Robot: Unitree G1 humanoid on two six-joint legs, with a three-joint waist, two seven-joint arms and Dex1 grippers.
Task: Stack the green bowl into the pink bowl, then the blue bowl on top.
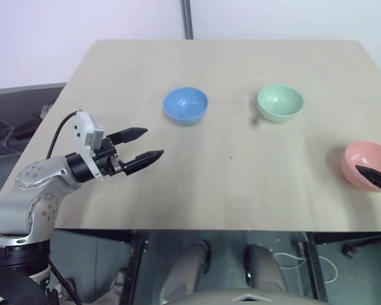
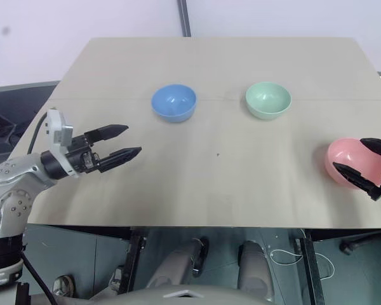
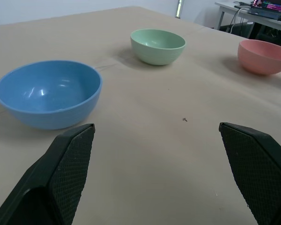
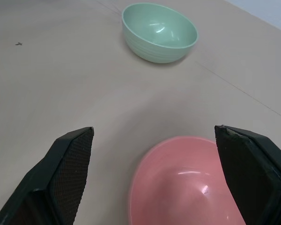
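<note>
You have three bowls sitting apart on the table [image 1: 114, 63], all upright and none stacked; the blue bowl [image 1: 185, 105] lies toward the left, the green bowl [image 1: 280, 102] to its right in roughly the same row, well apart from it; the pink bowl [image 2: 350, 161] sits nearer you, close to the table's right edge. Your left gripper [image 1: 143, 145] hovers over the left part of the table with its fingers spread wide, released and holding nothing; it points toward the table's middle, with the blue bowl ahead and slightly to one side. Your right gripper [image 2: 362, 159] is spread wide too, its fingers above the pink bowl; you cannot tell from the views whether the fingers touch it; the bowl rests on the table, not gripped.
</note>
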